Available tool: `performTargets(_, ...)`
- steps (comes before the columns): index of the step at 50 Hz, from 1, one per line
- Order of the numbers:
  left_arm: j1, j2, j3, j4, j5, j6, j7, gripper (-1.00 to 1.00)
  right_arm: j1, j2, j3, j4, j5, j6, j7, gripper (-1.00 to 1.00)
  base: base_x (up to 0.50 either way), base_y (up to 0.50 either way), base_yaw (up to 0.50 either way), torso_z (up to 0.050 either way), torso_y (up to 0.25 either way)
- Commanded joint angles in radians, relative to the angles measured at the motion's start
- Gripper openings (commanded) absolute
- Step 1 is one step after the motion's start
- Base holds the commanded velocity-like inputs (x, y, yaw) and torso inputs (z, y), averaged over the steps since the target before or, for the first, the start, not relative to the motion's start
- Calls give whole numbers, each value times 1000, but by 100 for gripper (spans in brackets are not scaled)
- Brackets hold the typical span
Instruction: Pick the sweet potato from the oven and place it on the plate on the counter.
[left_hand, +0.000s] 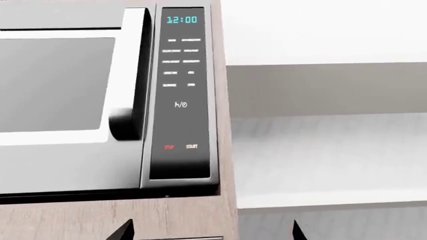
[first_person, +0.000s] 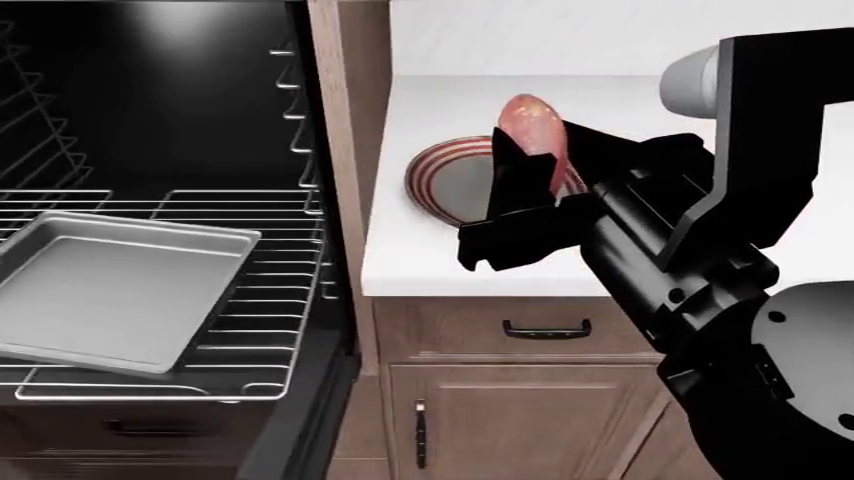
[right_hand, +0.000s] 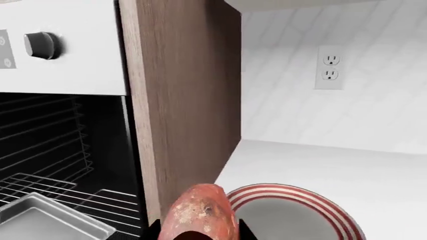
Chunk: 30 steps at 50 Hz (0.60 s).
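The reddish sweet potato (first_person: 531, 120) stands upright between the fingers of my right gripper (first_person: 541, 165), which is shut on it. It hangs in front of the red-and-white-ringed plate (first_person: 427, 175) on the white counter (first_person: 441, 262). The right wrist view shows the sweet potato (right_hand: 200, 212) in the jaws, with the plate (right_hand: 293, 217) just beyond it. To the left, the oven (first_person: 160, 100) stands open with its grey tray (first_person: 120, 290) on the wire rack (first_person: 267, 335). My left gripper (left_hand: 210, 232) is open and holds nothing; it does not show in the head view.
A wooden panel (right_hand: 187, 100) separates the oven from the counter. A drawer handle (first_person: 547, 328) and a cabinet door handle (first_person: 419, 432) lie below the counter. There is a wall outlet (right_hand: 330, 67) behind the plate. The left wrist faces a microwave control panel (left_hand: 181, 95).
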<state>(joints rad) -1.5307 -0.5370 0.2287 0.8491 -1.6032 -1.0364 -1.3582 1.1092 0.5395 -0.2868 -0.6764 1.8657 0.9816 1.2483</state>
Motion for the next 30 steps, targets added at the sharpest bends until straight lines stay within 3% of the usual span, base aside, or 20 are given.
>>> performTargets(1, -9, -3, 5, -3, -4, 3, -2, 100, 5, -1, -6, 1, -4, 2, -5, -100, 0, -500, 0, 0, 0)
performTargets(30, -17, -9, 17, -1, -5, 13, -6, 100, 1, 6, -13, -4, 1, -16, -12, -100, 0, -500, 0, 0, 0)
